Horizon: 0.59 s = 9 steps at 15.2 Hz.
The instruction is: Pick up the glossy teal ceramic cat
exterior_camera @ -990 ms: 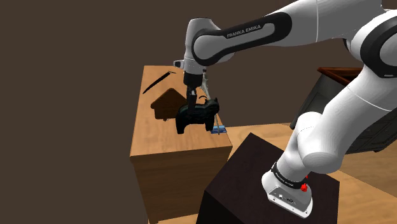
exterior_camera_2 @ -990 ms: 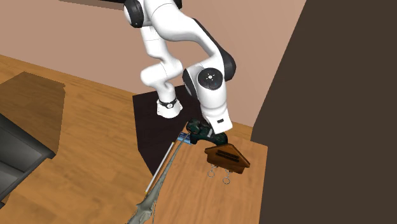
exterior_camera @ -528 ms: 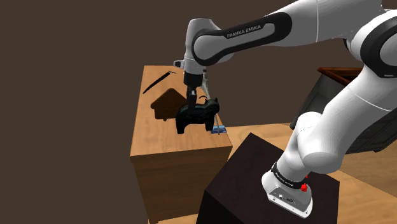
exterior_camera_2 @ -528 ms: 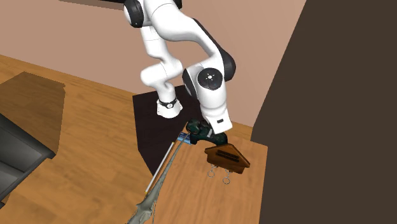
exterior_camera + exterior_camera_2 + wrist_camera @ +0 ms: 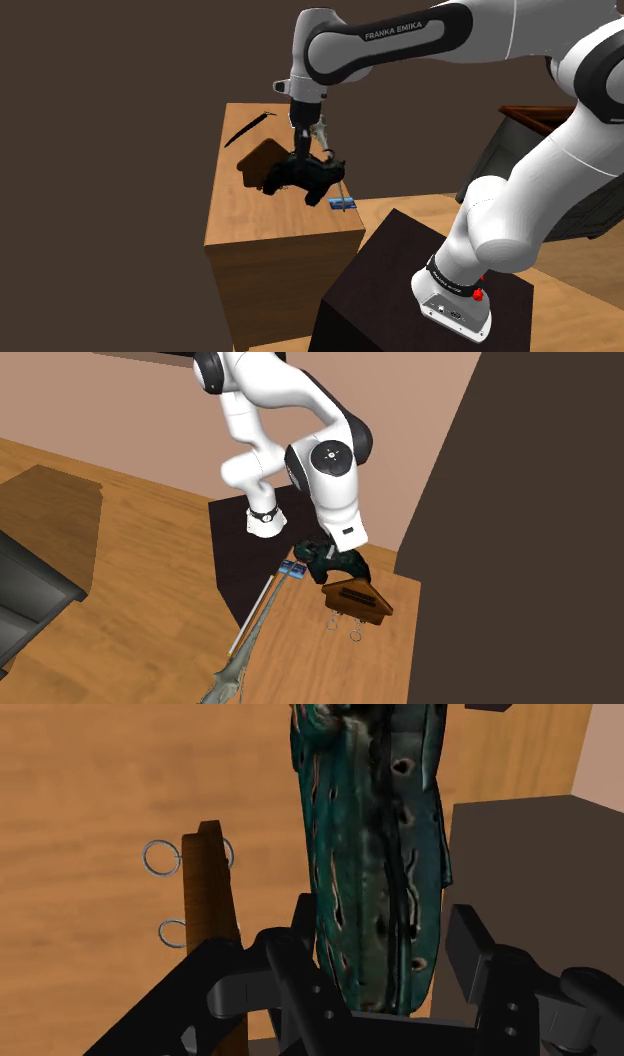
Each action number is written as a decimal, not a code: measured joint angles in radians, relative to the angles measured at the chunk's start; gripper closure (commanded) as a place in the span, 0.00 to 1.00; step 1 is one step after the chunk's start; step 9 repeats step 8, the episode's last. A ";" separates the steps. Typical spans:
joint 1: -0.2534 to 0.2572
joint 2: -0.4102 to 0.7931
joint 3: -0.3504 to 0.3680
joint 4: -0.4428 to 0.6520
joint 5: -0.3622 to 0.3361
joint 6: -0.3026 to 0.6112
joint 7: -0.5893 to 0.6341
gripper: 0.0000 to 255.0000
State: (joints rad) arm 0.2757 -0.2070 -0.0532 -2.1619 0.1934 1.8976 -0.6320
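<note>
Teal, dark-mottled glaze covers the ceramic cat point(image 5: 375, 834), gripped between the two black fingers point(image 5: 468, 944) of the gripper point(image 5: 375, 944), whose jaws are closed on its flanks, holding it over the wooden cabinet top point(image 5: 90, 824). Beyond it a brown house-shaped key rack point(image 5: 212, 894) with metal rings rests on that top, at 5 o'clock of the cat in the second exterior view. A small blue item point(image 5: 343, 203) sits at the top's edge, at 4 o'clock of the cat in the shoulder view.
</note>
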 measured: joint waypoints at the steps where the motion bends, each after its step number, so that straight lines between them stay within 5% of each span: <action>1: 0.000 -0.004 0.000 0.008 -0.001 -0.012 0.003 1.00; 9: -0.001 -0.012 -0.001 0.089 -0.006 -0.099 0.018 1.00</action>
